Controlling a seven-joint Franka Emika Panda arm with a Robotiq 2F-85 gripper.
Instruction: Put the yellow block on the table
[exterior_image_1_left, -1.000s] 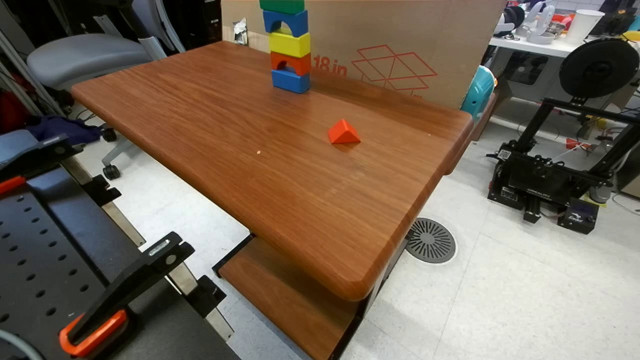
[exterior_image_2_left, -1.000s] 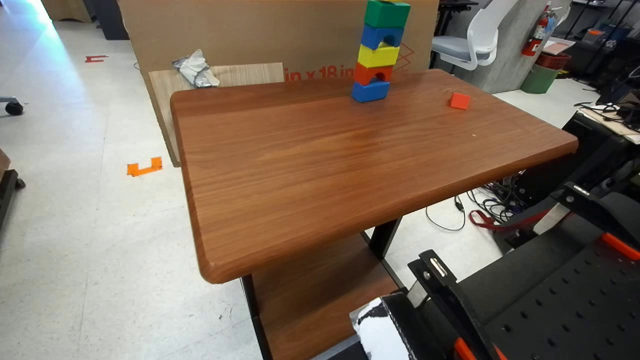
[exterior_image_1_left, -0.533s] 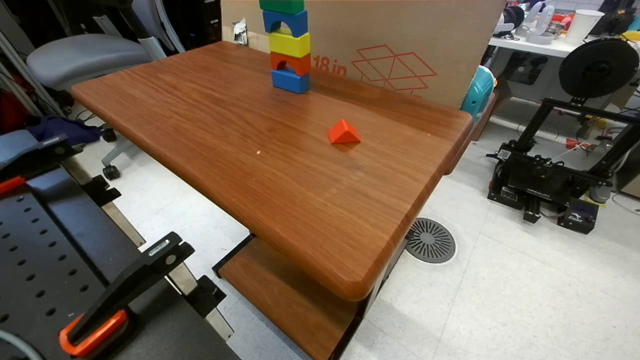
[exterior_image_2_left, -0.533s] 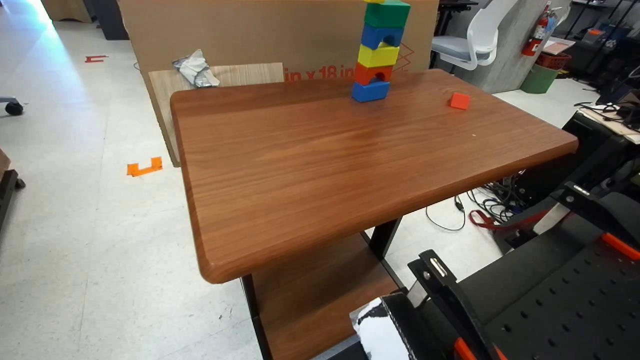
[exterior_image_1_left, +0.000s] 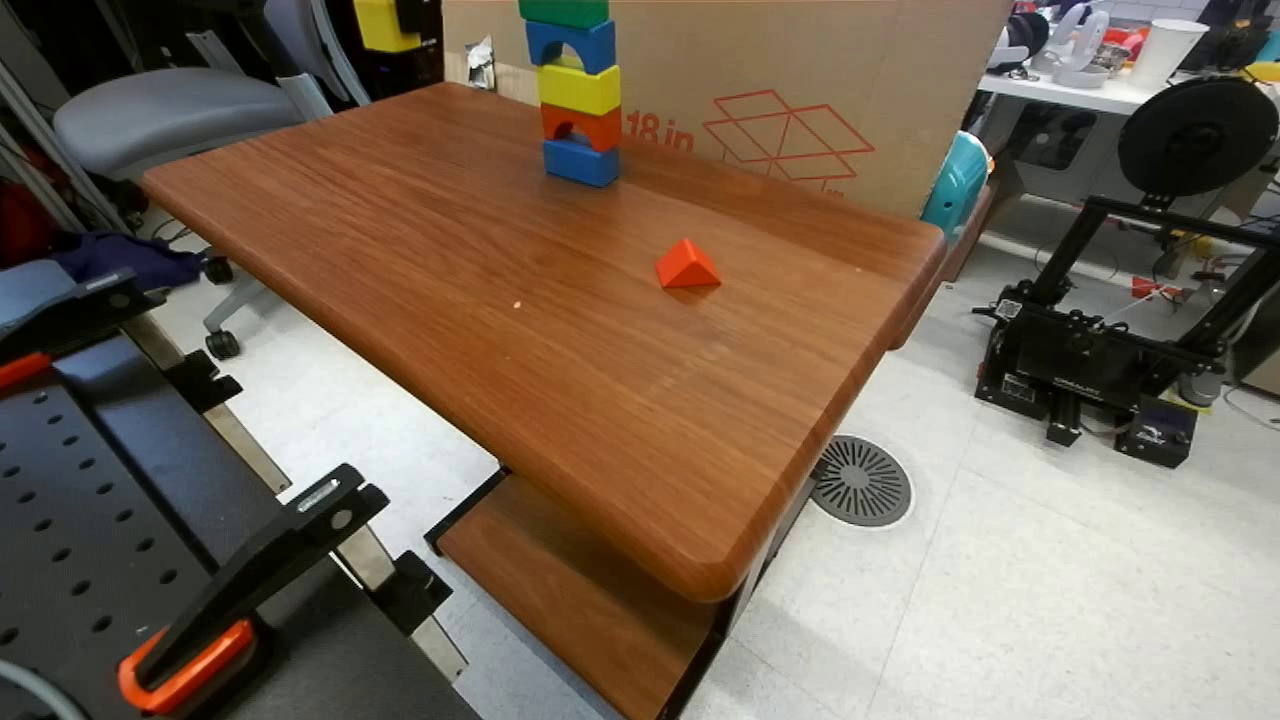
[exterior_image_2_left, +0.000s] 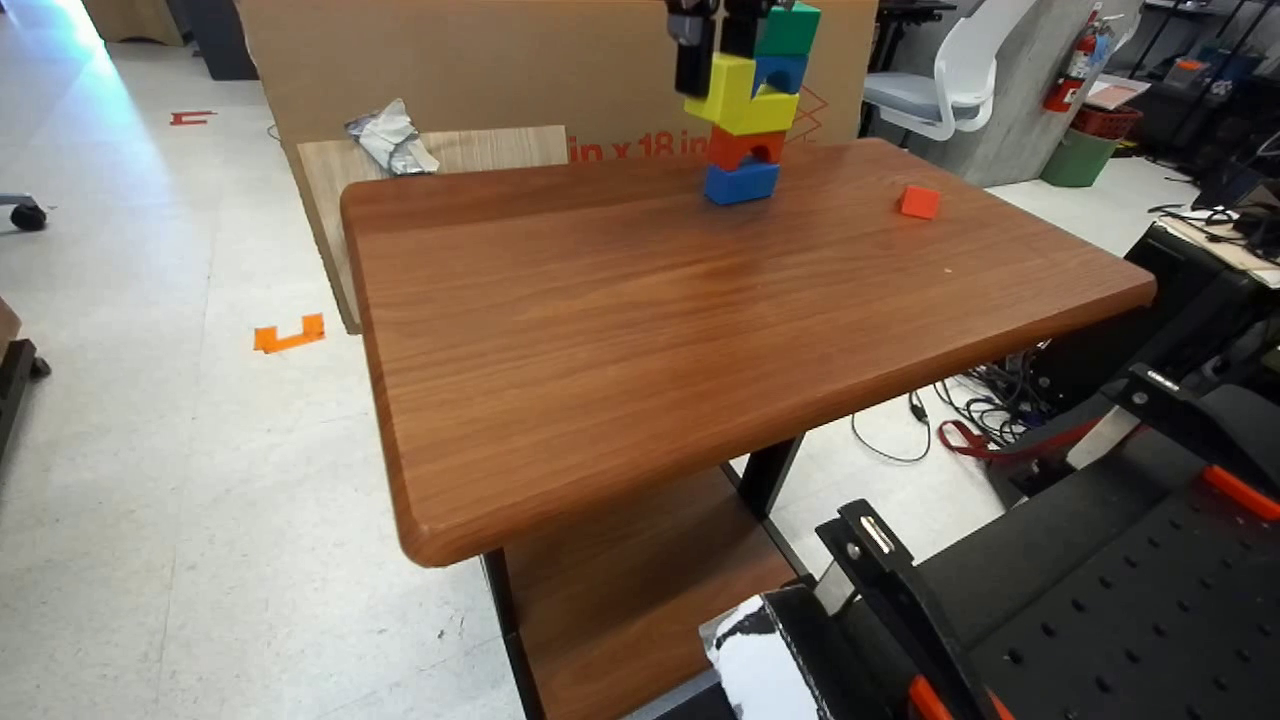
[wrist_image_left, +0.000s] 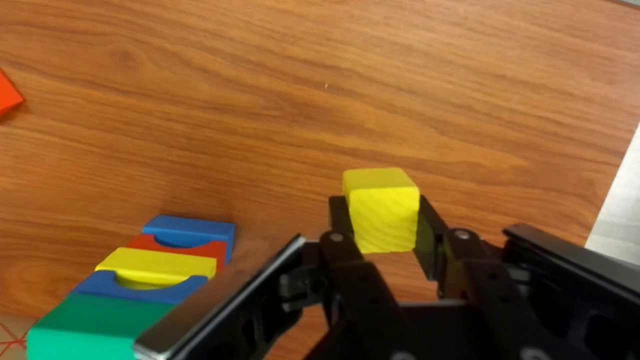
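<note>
- Now the yellow block (exterior_image_2_left: 725, 85) shows nearly whole in an exterior view, where half a second ago just a sliver of yellow touched the top edge; dark fingers (exterior_image_2_left: 693, 70) have come down with it, hiding part of the multicolour tower (exterior_image_2_left: 770, 118).
- Likewise, in an exterior view, the block (exterior_image_1_left: 387, 25) has entered at the top, to the left of the tower as pictured.
- Seen from the wrist, the gripper (wrist_image_left: 384, 222) clasps the block, one pad pressed to each of two opposite sides.
- It sits between the fingertips, part of it jutting past them, held in the air well apart from the table (wrist_image_left: 260, 115).
- Clear of it, the tower stands upright on the table, unmoved: green over blue, yellow, red-orange and blue.
- The small red-orange piece (exterior_image_1_left: 687, 265) also lies where it lay, on the table and well apart from the tower.
- Farther back, the cardboard box (exterior_image_1_left: 900, 60) stands behind the table in both exterior views, just as before.
</note>
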